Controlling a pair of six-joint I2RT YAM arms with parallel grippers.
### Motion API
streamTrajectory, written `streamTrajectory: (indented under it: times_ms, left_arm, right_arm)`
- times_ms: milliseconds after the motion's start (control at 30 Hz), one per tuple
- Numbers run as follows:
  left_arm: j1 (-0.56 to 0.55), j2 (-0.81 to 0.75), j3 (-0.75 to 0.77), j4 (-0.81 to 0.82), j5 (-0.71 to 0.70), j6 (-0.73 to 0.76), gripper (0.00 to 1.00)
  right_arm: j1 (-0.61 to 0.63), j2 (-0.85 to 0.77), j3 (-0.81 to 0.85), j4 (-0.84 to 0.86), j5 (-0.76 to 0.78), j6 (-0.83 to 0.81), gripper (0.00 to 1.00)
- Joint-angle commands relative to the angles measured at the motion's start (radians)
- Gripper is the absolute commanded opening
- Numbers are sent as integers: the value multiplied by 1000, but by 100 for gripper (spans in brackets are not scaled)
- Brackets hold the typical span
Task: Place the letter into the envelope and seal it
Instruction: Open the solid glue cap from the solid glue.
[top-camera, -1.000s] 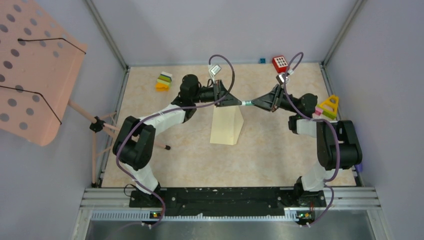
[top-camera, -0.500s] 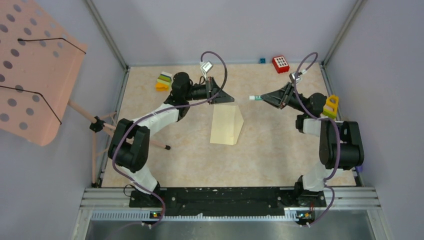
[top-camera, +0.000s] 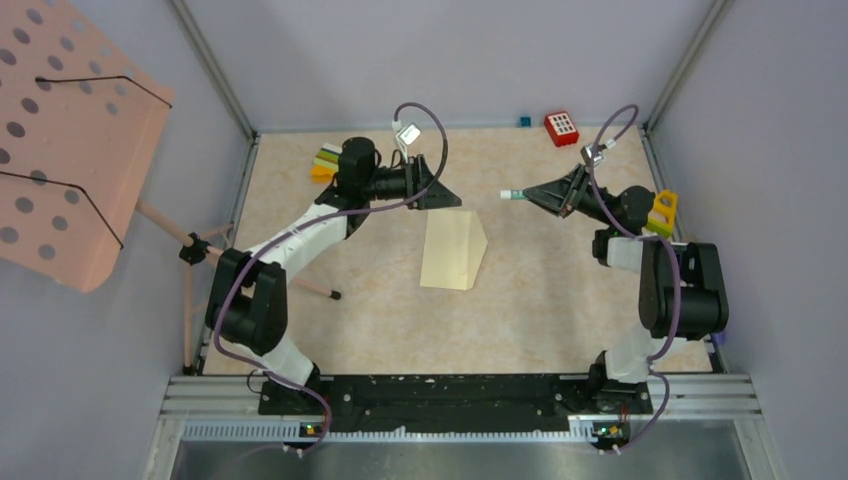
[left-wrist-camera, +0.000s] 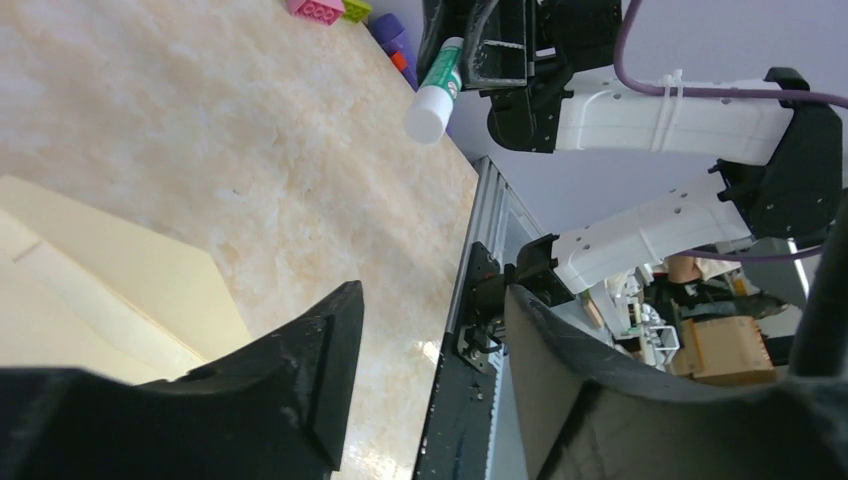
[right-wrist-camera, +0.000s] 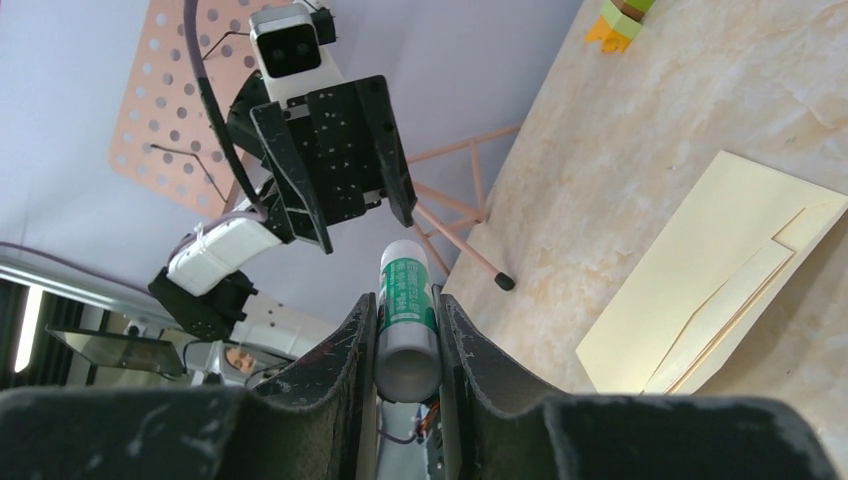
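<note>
Right tool (right-wrist-camera: 407, 312) clenches glue stick (right-wrist-camera: 405, 285) aloft, presumably for sealing; left tool (left-wrist-camera: 432, 310) released, empty; envelope (top-camera: 455, 250) flat on desk (top-camera: 560, 300).

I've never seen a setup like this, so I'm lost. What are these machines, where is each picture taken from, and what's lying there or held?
These are two robot arms bolted to a table. The wide picture looks down from above; the other two come from a camera on each wrist. A pale yellow envelope lies flat between the arms, with toy blocks near the edges. The right arm has its jaws shut on a green-and-white glue stick. The left arm has open, empty jaws.
</note>
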Motion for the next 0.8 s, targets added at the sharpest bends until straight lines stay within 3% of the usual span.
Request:
streamTrajectory:
  times_ms: [0,167,767]
  left_arm:
    - [-2,-57,22,-25,-3,60,64]
    - [-48,-29,41,-41,20,80,71]
    - [-111,53,119,-84,52,95,72]
  right_arm:
    - [22,-25,-2,90,13,20,0]
    - [92,-48,7,63,9,-4,0]
    - [148,-17,12,104,-5,19,0]
